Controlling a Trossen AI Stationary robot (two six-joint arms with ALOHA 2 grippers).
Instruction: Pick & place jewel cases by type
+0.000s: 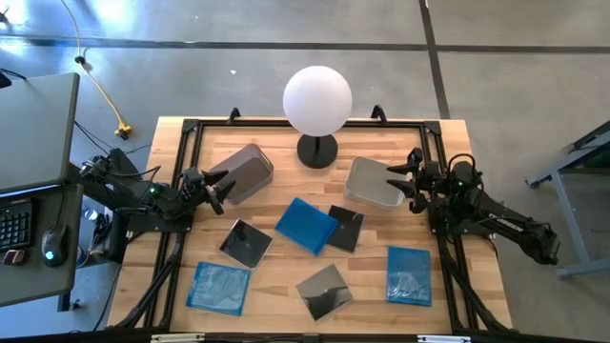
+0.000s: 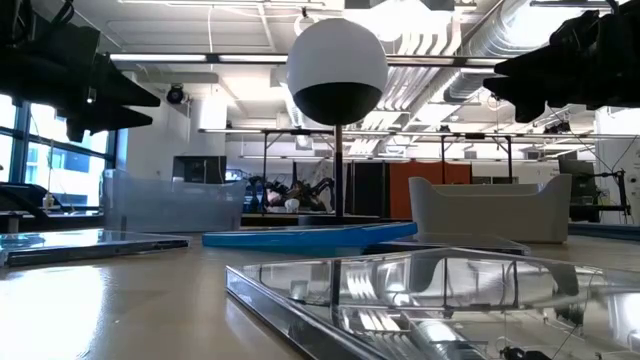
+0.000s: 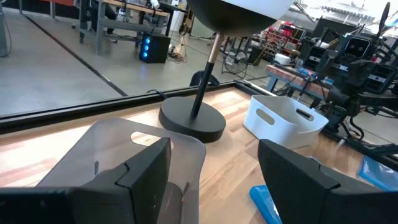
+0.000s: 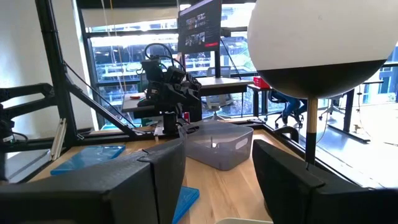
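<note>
Over the wooden counter [image 1: 276, 276], both my arms hang back at their own edges with nothing picked yet. My left end effector [image 1: 217, 193] hovers beside the translucent grey bin [image 1: 243, 171], fingers apart and empty; my right end effector [image 1: 405, 181] hovers next to the white bin [image 1: 372, 183], fingers likewise apart and holding nothing. All six jewel cases lie loose on the counter, none in either bin as far as the overhead view shows. One blue case [image 1: 307, 225] sits mid-counter, touching or slightly overlapping a dark case [image 1: 345, 229] beside it. A second dark case [image 1: 246, 242] lies toward my left side, with a second blue case [image 1: 219, 287] near the front edge below it. A third dark case [image 1: 324, 291] rests at the front centre, and a third blue case [image 1: 409, 275] lies toward my right. The round white lamp [image 1: 317, 100] stands at the back between the two bins. By my reckoning the sorting has not begun: six cases remain to be lifted and dropped by colour, and which bin takes which colour cannot be told from what lies here.
</note>
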